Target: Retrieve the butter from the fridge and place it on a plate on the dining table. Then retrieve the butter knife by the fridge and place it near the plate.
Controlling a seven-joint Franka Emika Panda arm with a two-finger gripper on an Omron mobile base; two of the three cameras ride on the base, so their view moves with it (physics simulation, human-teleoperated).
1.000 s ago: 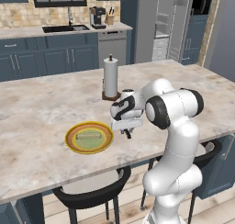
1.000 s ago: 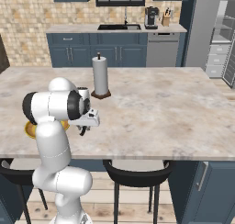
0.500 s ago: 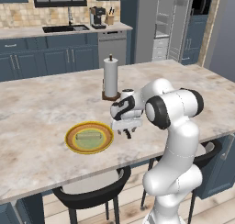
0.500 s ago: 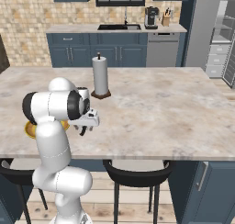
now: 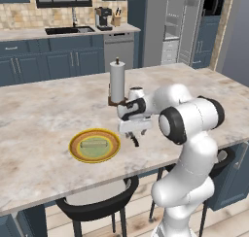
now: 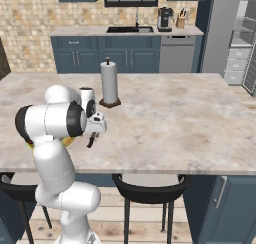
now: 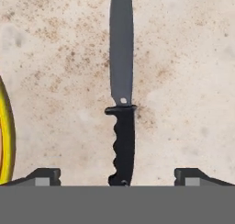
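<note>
- On the beige marbled stone bench (image 5: 44,129), near its front edge: round plate with yellow-orange rim and pale green centre (image 5: 94,145), clear of the edge on all sides.
- Small pale yellow-green stick of butter (image 5: 95,145) lies flat in the plate's centre.
- Pincer (image 5: 134,140) hangs low over the bench just right of the plate, pointing down. Jaws spread wide, gripping nothing; in the hand view the two fingertips (image 7: 43,176) stand far apart at either side.
- Slim dark butter knife (image 7: 122,87) lies flat on the stone between the spread jaws, touching neither. Black ribbed handle nearest the camera, grey blade running straight away from it.
- In the hand view the plate's yellow rim (image 7: 6,140) curves in at the left edge; bare stone between it and the knife, so beside the plate, not touching.
- In the base views the knife sits under the pincer and its black handle shows as a small dark shape there.
- White paper-towel roll on a dark round stand (image 5: 117,83) stands upright behind the arm, further in on the bench, near the wrist but apart.
- Open room: wide bare stone to the right of the pincer and across the far half of the bench (image 6: 180,113).
- Black round stools (image 5: 95,202) tucked under the front edge, below the plate and beside the robot base.
- Far wall: dark blue cabinets (image 6: 125,58) with sink, well apart from the bench.
</note>
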